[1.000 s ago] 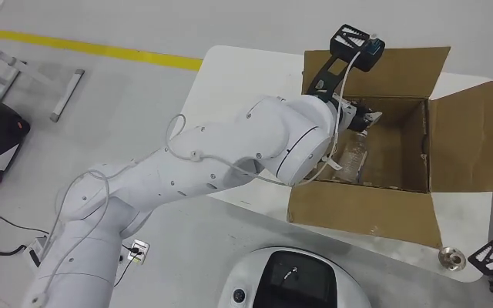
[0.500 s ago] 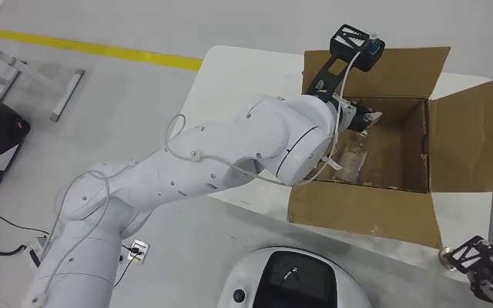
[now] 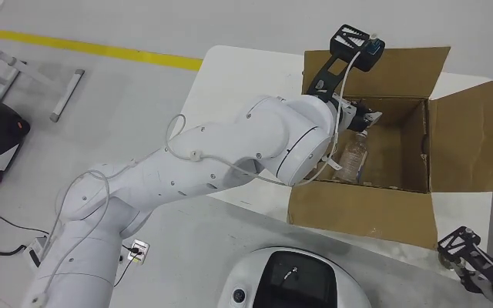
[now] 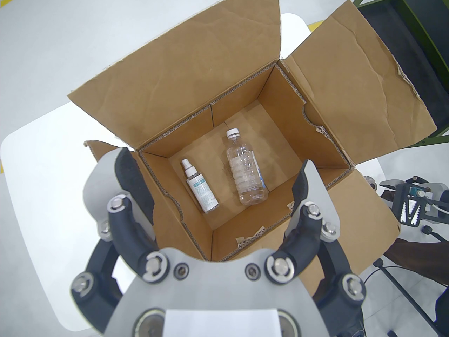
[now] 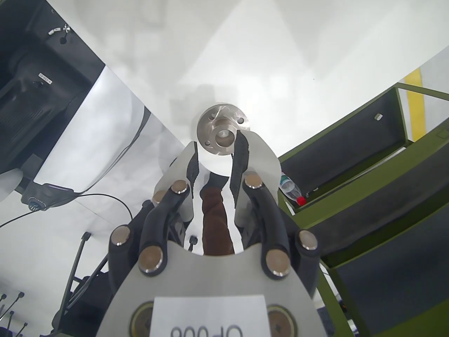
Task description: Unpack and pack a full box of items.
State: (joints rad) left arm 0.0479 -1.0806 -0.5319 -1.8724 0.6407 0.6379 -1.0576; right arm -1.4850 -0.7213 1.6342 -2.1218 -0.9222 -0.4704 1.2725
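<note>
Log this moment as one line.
left gripper: open, above box | box: spray bottle, clear bottle lying inside | right gripper: open, at metal flange on table

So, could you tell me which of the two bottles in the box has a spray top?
The smaller white bottle, lying beside the larger clear bottle, which has a plain screw cap instead.
</note>
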